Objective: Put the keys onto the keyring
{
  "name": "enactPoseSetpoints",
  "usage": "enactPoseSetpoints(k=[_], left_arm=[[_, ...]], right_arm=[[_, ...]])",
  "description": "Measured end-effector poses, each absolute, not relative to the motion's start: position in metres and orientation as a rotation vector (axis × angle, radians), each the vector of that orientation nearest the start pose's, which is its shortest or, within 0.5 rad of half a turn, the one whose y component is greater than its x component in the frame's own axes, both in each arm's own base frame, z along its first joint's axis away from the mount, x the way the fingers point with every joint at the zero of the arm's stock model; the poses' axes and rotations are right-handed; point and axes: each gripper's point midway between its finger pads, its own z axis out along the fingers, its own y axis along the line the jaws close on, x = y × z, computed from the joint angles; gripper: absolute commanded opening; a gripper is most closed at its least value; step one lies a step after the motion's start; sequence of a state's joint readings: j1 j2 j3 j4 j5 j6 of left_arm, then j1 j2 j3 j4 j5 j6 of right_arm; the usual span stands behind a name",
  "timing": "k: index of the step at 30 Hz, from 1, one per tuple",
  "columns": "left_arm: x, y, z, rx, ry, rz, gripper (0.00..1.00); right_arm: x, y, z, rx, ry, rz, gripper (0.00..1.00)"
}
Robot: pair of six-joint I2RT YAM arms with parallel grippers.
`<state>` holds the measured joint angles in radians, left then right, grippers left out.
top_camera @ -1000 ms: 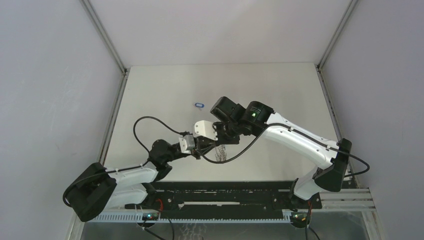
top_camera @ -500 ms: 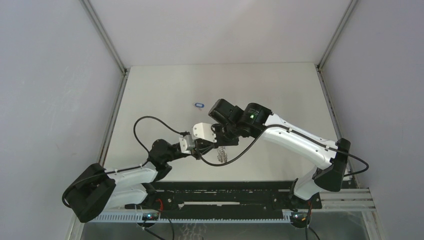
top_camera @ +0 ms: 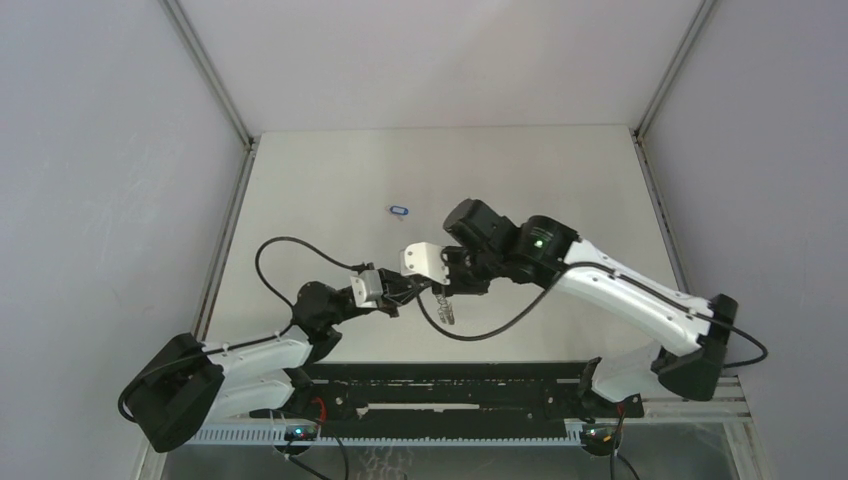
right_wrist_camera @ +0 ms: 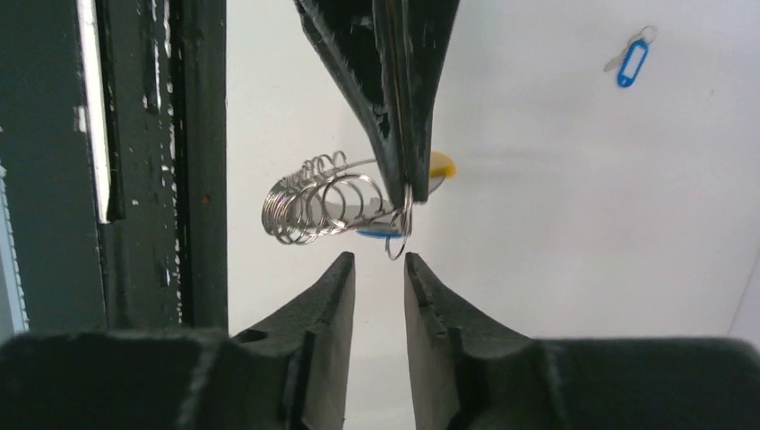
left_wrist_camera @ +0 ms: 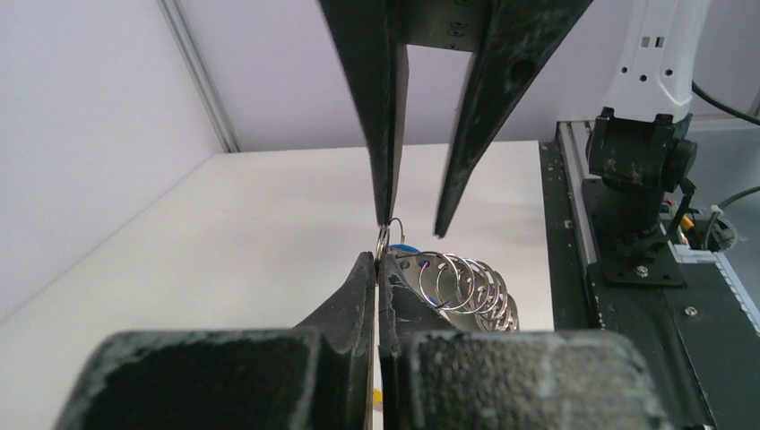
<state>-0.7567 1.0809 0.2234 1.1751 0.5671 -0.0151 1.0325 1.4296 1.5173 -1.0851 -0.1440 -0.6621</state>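
**Ana:** Where does the job stand right now?

**Ben:** Midway at best, by the look of it. One key (top_camera: 399, 210), blue tag and all, lies alone on the table (top_camera: 330, 180), well apart from both arms. That one is plainly not on yet.

**Ana:** And its partner?

**Ben:** There's a sliver of blue, likely the other key's tag (right_wrist_camera: 381, 232), right against the keyring (right_wrist_camera: 309, 206), half hidden by the left gripper (right_wrist_camera: 405, 193). Neither wrist view settles whether it's threaded on or only hanging alongside.

**Ana:** So the keyring is up off the table?

**Ben:** Yes, it's held in the air between the two arms, over the near half of the table. It's a bunch of silver loops with a yellow bit (right_wrist_camera: 441, 164) behind. The left gripper is clamped fully together and pinches one end loop at its very tips, and the rest of the bunch dangles off to one side.

**Ana:** And the right side?

**Ben:** The right gripper (right_wrist_camera: 377, 262) stands partly open, a narrow gap between its jaws, with hold of nothing. The pinched loop hangs right at the mouth of that gap. One finger is very near it, and contact is too close to call.

**Ana:** What's left, then?

**Ben:** Judging from this, settle the first key on the loop, then fetch the far one and work it on too.
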Motion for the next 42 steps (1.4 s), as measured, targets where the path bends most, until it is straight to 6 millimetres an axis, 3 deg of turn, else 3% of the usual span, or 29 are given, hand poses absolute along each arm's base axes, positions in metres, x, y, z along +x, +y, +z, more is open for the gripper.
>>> enactPoseSetpoints(k=[10,19,31,38,42], left_arm=[[0.166,-0.286,0.25,0.898,0.918,-1.006,0.0],[0.163,-0.284,0.261,0.882,0.879,-1.01,0.0],[0.161,-0.281,0.268,0.873,0.853,-1.006,0.0],[0.161,-0.281,0.269,0.868,0.849,-1.003,0.0],[0.162,-0.28,0.271,0.862,0.848,-1.0,0.0]], right_arm=[[0.169,0.263,0.265,-1.669,1.53,0.621,0.31],[0.158,0.289,0.286,-1.597,1.385,0.862,0.3],[0.164,0.304,0.277,-1.571,1.437,0.94,0.22],[0.163,0.306,0.277,-1.566,1.444,0.949,0.02],[0.162,0.306,0.277,-1.565,1.449,0.956,0.0]])
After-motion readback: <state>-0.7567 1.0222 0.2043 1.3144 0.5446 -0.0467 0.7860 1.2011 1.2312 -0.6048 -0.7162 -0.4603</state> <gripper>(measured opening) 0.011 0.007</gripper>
